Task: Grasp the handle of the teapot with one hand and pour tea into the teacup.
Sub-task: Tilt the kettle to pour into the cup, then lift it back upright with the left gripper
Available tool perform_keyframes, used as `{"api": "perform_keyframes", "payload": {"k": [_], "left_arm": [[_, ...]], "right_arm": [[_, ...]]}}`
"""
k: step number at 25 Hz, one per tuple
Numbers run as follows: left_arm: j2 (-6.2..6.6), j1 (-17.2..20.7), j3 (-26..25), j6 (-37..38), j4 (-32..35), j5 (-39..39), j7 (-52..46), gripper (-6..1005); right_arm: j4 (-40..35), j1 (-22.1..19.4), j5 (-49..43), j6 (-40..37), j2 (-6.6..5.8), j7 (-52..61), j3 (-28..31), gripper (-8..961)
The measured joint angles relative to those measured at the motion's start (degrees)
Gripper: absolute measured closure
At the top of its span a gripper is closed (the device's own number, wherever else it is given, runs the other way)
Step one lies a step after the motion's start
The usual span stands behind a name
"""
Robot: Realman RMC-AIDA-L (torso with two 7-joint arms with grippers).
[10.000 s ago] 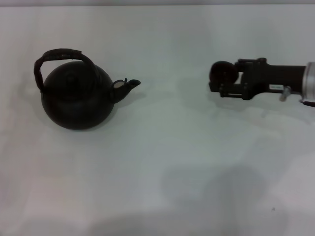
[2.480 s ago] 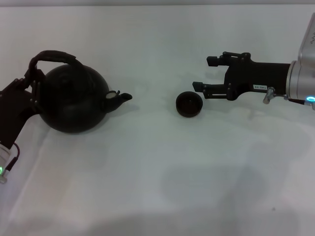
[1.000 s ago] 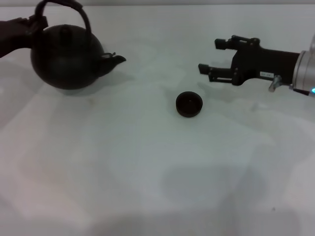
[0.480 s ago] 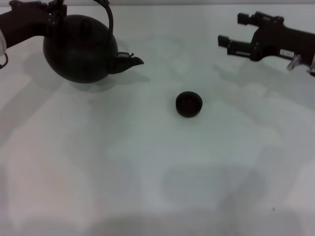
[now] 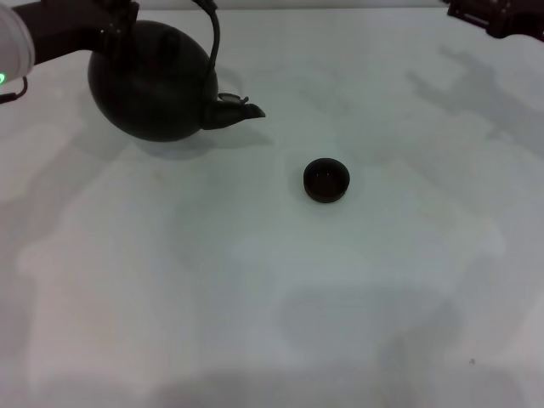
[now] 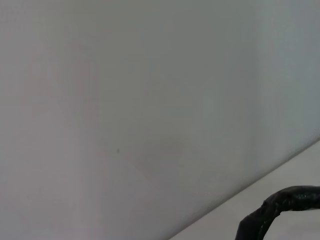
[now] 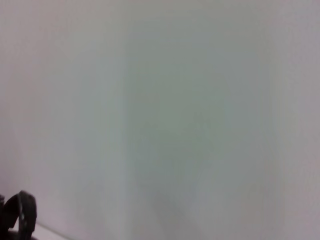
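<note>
at the far left of the white table (image 5: 255, 297), the left gripper (image 5: 115, 10) holds the big dark teapot (image 5: 153, 81) up by its handle (image 5: 211, 38). its fingers are closed on the handle near the top edge of the head view. the pot's spout (image 5: 242, 110) points right, toward the small teacup (image 5: 326, 180). the cup sits alone in the middle, well apart from the pot. the right gripper (image 5: 497, 13) is far off in the top right corner, and i cannot tell how its fingers are set.
</note>
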Motion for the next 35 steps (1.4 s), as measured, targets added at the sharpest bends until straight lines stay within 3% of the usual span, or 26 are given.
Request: {"api": "perform_keyframes", "payload": {"k": [4,14,35], "left_arm": [[0.03,-0.48,3.08,-0.17,3.86,8.01,-6.98,857],[0.12,-3.56,6.25,-1.2,5.33,18.21,-16.48,856],[0.11,-7.17,12.65,-3.92,5.55,23.55,-21.43,856]], "right_arm": [[0.28,-0.05,0.85,0.45,-0.02,-0.07,1.33,112],[0.69,-0.23,3.0,0.69,-0.03,-0.15,2.47,112],[0.71,-0.19,3.0,0.37,-0.02,-0.17,2.58,112]]}}
